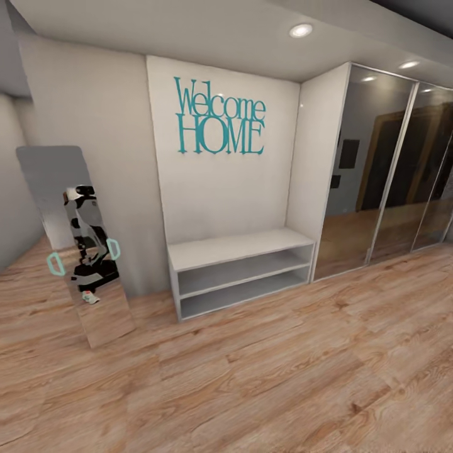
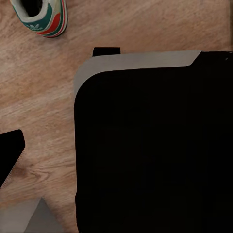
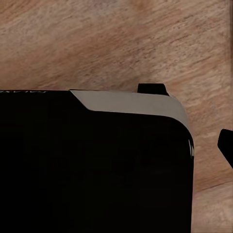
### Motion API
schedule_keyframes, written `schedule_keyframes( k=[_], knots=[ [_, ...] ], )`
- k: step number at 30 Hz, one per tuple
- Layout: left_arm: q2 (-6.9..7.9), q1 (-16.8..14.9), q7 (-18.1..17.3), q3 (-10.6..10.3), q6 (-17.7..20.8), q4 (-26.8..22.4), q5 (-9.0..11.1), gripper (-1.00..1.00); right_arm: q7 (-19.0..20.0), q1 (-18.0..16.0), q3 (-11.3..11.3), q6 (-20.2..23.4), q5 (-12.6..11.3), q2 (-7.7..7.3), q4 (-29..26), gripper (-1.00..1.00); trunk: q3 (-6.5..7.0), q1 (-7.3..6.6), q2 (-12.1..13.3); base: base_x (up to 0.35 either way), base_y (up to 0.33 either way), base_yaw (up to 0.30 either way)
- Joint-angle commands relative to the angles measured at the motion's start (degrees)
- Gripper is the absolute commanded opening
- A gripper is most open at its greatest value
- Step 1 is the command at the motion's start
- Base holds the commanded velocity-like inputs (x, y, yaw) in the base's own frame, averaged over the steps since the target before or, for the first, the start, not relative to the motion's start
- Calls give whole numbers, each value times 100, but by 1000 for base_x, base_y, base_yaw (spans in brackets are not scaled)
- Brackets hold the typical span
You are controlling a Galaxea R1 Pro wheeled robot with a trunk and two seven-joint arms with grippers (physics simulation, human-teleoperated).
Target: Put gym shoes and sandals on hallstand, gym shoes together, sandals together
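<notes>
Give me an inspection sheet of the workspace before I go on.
Surface: wood-plank floor, running up to a low white bench.
Job's things: one gym shoe on the floor near the robot's black base.
Clutter: nothing seen.
Grippers: left finger and right finger partly seen; open or shut cannot be told.
Cables: nothing seen.
Surroundings: leaning mirror, Welcome HOME sign, mirrored wardrobe doors.

Bright ceiling downlights (image 1: 301,29), even soft light, wrist views perhaps slightly blurred
</notes>
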Motion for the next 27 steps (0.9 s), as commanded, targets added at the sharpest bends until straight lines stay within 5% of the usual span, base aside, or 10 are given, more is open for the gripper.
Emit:
schedule_keyframes(
  k=[1, 27],
  knots=[
    [1, 0, 2, 2, 4, -5, 3, 100, -3, -1, -4, 3, 2, 1, -4, 100, -4, 0, -3, 0, 0, -204],
    [-27, -7, -1, 3, 0, -130, 0, 100, 3, -3, 4, -6, 15, -21, -153, 100, 2, 0, -3, 0, 0, -29]
  ],
)
